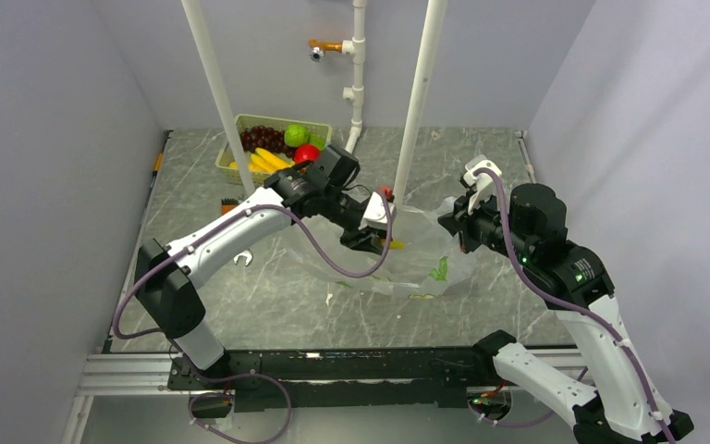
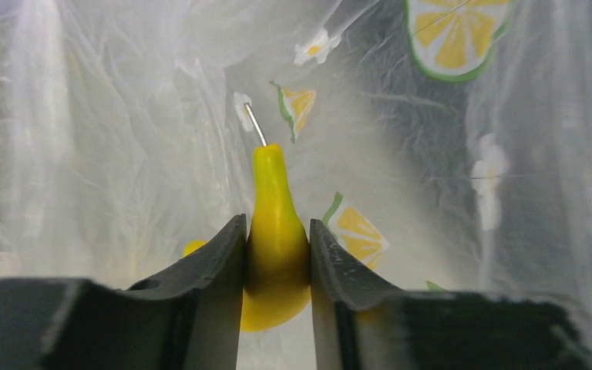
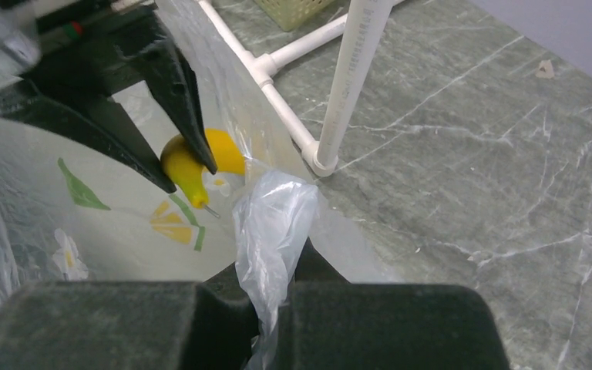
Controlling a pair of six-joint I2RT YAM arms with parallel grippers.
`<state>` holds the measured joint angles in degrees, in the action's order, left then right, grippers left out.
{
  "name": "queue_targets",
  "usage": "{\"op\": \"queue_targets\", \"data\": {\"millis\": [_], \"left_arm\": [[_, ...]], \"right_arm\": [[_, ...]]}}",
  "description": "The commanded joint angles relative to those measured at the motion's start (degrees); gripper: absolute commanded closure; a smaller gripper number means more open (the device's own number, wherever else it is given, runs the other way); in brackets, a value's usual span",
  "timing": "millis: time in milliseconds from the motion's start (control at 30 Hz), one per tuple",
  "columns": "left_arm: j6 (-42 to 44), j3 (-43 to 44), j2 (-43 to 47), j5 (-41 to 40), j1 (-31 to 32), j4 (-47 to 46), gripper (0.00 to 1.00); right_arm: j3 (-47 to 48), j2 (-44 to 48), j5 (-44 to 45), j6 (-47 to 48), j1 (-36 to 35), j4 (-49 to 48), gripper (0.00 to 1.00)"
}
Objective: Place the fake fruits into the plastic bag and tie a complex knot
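The plastic bag [image 1: 418, 266] lies open mid-table, clear film with lemon and flower prints [image 2: 123, 154]. My left gripper [image 1: 375, 242] reaches into its mouth, and its jaws [image 2: 277, 248] press both sides of a yellow pear [image 2: 277, 223], stem tip pointing away. The same pear [image 3: 187, 166] shows between the left fingers [image 3: 189, 100] in the right wrist view. My right gripper [image 1: 450, 228] is shut on a bunched edge of the bag [image 3: 272, 223], holding it up. The remaining fake fruits, grapes [image 1: 261, 137], a green one [image 1: 296, 135], a red one [image 1: 307, 153] and bananas [image 1: 266, 161], sit in the basket.
The pale green basket [image 1: 319, 125] stands at the back left. Two white PVC posts [image 1: 416, 102] rise behind the bag, with a floor pipe [image 3: 277, 92] between them. A silver wrench [image 1: 243, 259] lies left of the bag. Grey walls close in on both sides.
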<state>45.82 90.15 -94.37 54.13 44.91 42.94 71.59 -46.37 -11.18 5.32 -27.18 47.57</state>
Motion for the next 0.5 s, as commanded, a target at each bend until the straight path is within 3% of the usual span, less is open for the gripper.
{"op": "queue_targets", "data": {"millis": [0,167,267,367,467], "left_arm": [[0.6,-2.2,5.7,-5.6,0.8,-6.2,0.49],[-1.7,-2.4,9.2,-6.4,1.1,-6.7,0.31],[-4.6,1.6,9.6,-4.8,0.6,-5.0,0.29],[-16.9,7.4,10.8,1.0,-2.1,-9.2,0.27],[-34.7,10.3,11.6,2.5,-7.9,-23.2,0.27]], "right_arm": [[-0.1,0.1,-0.4,-0.9,0.1,-0.1,1.0],[-0.6,-0.3,-0.4,-0.5,0.1,0.4,1.0],[-0.8,-0.4,-0.4,-0.2,0.2,0.5,1.0],[-0.9,-0.3,-0.3,0.1,0.1,0.8,1.0],[-1.0,-0.3,-0.3,0.6,0.2,1.2,1.0]]}}
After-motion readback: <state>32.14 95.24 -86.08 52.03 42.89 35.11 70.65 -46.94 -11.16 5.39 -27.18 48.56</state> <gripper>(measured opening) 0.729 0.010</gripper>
